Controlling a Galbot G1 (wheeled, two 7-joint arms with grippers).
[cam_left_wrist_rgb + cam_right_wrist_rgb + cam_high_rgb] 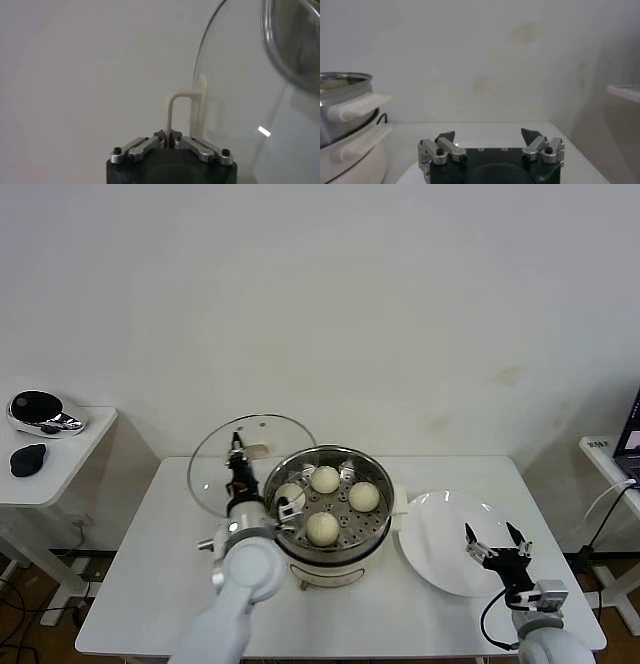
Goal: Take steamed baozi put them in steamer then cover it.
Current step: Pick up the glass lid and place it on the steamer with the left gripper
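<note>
Left gripper clamped on the lid handle, lid held tilted just left of the steamer. Four buns sit in the steamer's tray. Right gripper spread wide, empty, above the near edge of the white plate, right of the steamer.

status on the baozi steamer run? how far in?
Done: all four cream-white round buns sit on the perforated tray of the shiny stainless-steel steamer pot; the flat white plate is empty. In hand: the left gripper is shut on the cream handle of the clear glass lid, held beside the pot. Left: lid onto pot. Right gripper waits open over the plate.
</note>
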